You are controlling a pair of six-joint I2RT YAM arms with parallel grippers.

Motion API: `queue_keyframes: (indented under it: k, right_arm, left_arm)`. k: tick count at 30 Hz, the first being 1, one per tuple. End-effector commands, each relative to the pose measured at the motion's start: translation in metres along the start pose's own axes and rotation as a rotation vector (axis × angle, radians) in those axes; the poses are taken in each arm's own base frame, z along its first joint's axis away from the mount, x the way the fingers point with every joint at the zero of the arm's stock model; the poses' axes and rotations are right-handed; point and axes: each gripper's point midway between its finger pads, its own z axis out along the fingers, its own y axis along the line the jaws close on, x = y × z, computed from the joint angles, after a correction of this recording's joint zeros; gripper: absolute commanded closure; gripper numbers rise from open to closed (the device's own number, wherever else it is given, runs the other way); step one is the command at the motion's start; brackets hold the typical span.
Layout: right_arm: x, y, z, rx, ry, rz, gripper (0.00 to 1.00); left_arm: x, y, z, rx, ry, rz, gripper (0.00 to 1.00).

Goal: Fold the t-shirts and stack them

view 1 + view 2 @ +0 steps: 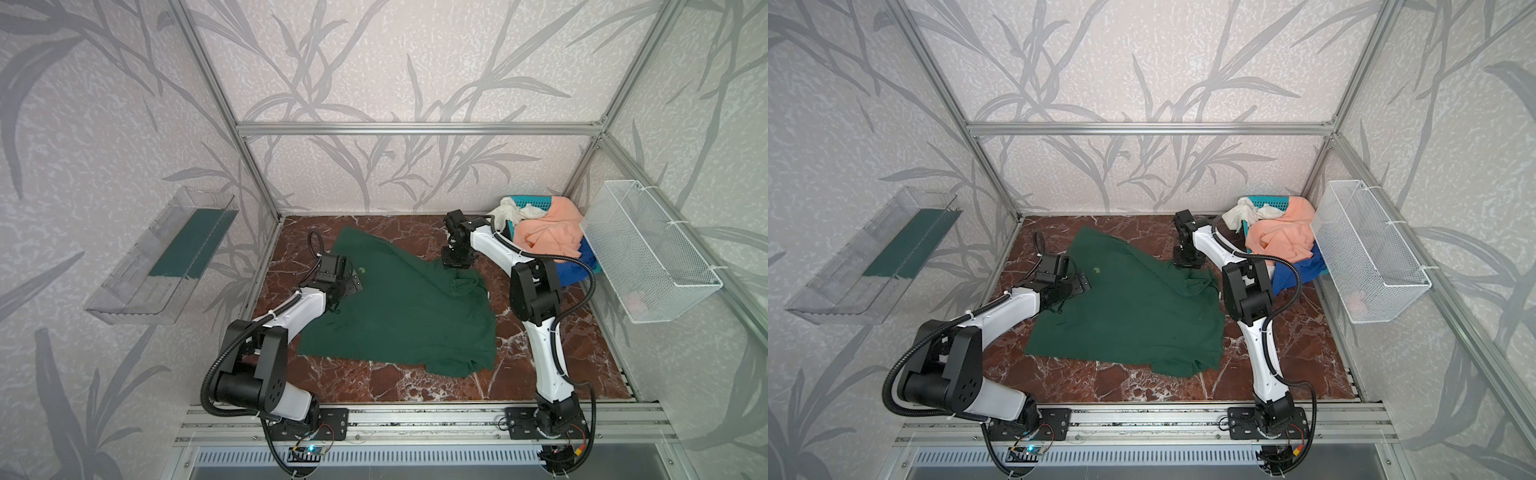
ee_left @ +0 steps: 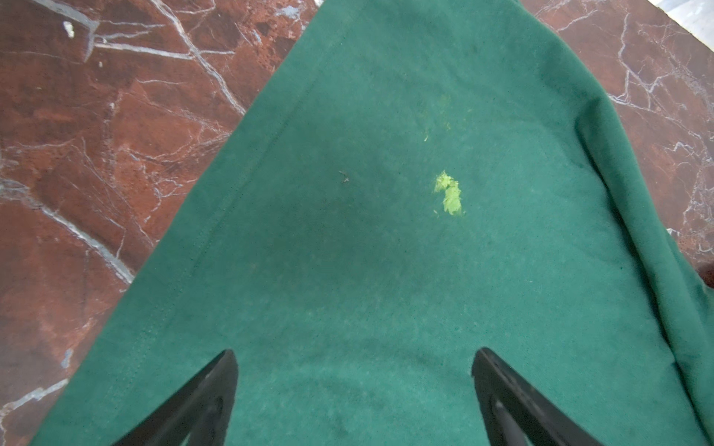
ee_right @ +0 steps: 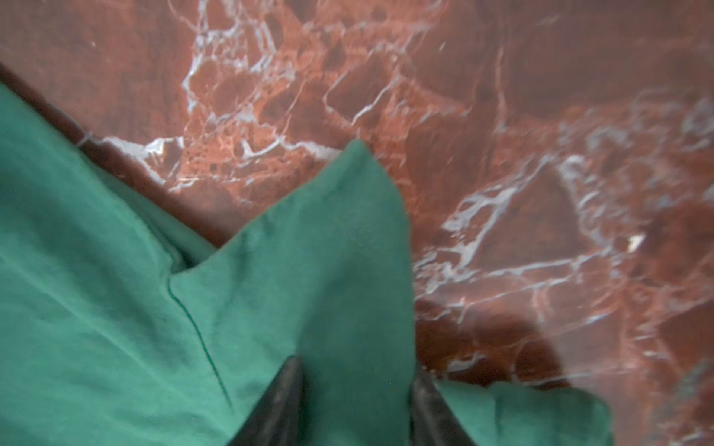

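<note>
The dark green t-shirt [image 1: 399, 320] is sprawled mostly flat on the red marble table [image 1: 365, 384], bunched up along its right edge. The peach shirt [image 1: 548, 235], white shirt [image 1: 511, 210] and blue shirt [image 1: 577, 268] are heaped at the teal basket [image 1: 536, 204] back right, with the blue one half buried. The left gripper [image 2: 355, 352] hangs spread wide over the green cloth, holding nothing. The right gripper [image 3: 357, 365] is narrow with a green fold between its fingers, but that wrist view is blurry, so I can't tell if it's pinching. Only the left wrist view shows the hem stitching and the lime fleck [image 2: 450, 193] properly.
</note>
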Motion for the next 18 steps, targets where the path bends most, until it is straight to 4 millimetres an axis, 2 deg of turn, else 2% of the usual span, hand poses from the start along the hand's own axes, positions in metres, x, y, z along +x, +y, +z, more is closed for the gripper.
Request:
queue_keyframes:
  k: [1,6,12,18]
  right_arm:
    - [0.002,0.002,-0.009,-0.014,0.008,0.000,0.74]
    - [-0.003,0.000,-0.013,-0.009,-0.010,0.010,0.94]
    - [-0.022,-0.001,-0.028,0.014,-0.065,-0.024,0.95]
    - [-0.055,-0.008,-0.043,0.093,-0.130,-0.062,0.96]
  left_arm:
    - [-0.006,-0.002,-0.002,0.006,-0.007,-0.008,0.05]
    - [-0.002,-0.001,0.001,0.003,0.007,-0.006,0.05]
    - [0.006,-0.002,0.004,0.016,0.035,-0.008,0.05]
    - [0.019,0.004,0.011,0.005,0.068,-0.015,0.05]
